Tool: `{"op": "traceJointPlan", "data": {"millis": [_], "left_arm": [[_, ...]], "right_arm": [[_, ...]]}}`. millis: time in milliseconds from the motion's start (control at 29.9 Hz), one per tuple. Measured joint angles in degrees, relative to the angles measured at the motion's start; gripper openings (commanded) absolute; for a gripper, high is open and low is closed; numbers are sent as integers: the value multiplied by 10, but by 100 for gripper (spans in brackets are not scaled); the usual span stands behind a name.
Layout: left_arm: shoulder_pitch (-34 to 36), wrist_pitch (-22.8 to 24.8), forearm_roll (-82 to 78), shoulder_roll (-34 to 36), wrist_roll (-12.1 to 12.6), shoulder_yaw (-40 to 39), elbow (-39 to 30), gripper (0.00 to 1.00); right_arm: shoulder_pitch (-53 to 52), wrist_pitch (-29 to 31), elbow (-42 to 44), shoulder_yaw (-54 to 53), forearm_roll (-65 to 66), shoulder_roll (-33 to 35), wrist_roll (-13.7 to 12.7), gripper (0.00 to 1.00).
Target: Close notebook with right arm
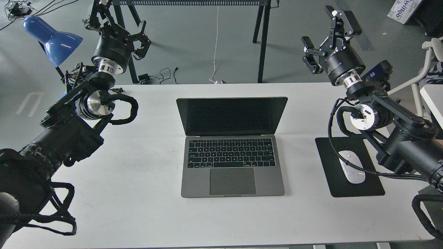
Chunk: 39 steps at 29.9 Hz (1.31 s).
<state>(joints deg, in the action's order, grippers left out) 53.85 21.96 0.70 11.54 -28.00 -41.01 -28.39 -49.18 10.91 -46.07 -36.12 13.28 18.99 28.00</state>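
Observation:
The notebook (232, 148) lies open in the middle of the white table (145, 193), its black screen upright and facing me, keyboard and trackpad in front. My right arm (380, 117) comes in from the right edge. Its right gripper (323, 38) is raised beyond the table's far right corner, well right of the screen, fingers spread and empty. A blue-faced module sits near its wrist. My left gripper (116, 26) is held high at the far left, fingers apart, holding nothing.
A black mouse pad (349, 180) with a white mouse (351, 166) lies right of the notebook, under my right arm. A blue desk lamp (52, 39) stands at the far left. Black table legs (263, 41) and cables are on the floor behind.

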Motion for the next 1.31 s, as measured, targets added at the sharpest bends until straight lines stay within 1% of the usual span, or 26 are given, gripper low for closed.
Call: {"op": "traceJointPlan", "data": {"millis": [402, 569, 703, 904, 1172, 1306], "left_arm": [[1, -6, -4, 0, 0, 0, 0, 100], [1, -4, -3, 0, 0, 0, 0, 100], [1, -3, -3, 0, 0, 0, 0, 100], [1, -3, -3, 1, 0, 0, 0, 100], [0, -3, -2, 1, 0, 0, 0, 100], [0, -2, -2, 1, 0, 0, 0, 100]], "right_arm": [[-4, 0, 4, 0, 5, 2, 0, 99], [-16, 0, 39, 7, 9, -13, 0, 99], [-34, 0, 79, 43, 9, -42, 0, 99], [-72, -4, 129, 139, 9, -87, 0, 99], [-81, -5, 123, 175, 8, -99, 0, 99], [-81, -6, 98, 192, 7, -98, 0, 99]]}}
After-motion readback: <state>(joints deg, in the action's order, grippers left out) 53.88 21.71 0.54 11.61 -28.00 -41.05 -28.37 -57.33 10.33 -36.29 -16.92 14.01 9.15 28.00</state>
